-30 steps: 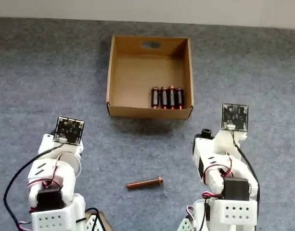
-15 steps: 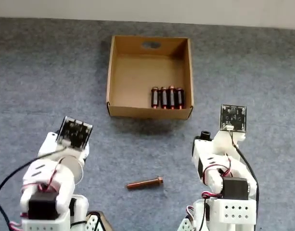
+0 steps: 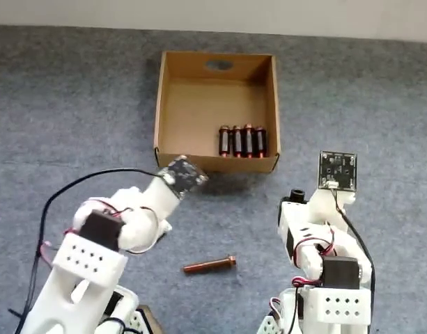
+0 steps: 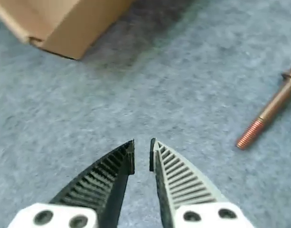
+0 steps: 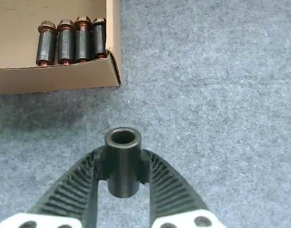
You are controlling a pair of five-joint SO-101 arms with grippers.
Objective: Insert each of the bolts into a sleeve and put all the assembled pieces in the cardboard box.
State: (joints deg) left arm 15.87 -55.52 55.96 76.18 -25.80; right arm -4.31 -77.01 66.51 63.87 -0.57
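A lone bolt (image 3: 210, 264) lies on the grey carpet (image 3: 74, 104) out in front of the cardboard box (image 3: 213, 164), well apart from its near wall and roughly parallel to it. Its head points toward the right arm's side and its threaded tip toward the left arm's side. Four assembled pieces (image 3: 242, 141) stand in a row inside the box against that near wall, by the corner nearest the right arm. The left gripper (image 4: 142, 154) hangs over bare carpet between the box's near corner and the bolt, its fingers drawn almost together on nothing. The bolt lies off to its side, away from the box, its long axis slanting across the gripper's line. The right gripper (image 5: 122, 166) hangs just off the box's other near corner, clamped on an upright black sleeve (image 5: 122, 142) with the bore open at the top. The empty left gripper looks the one placed to fetch the bolt. From above its fingers are hidden beneath the wrist camera. The bolt's head is cut off at the edge of the left wrist view, and the sleeve's lower end shows below the right gripper's finger pads.
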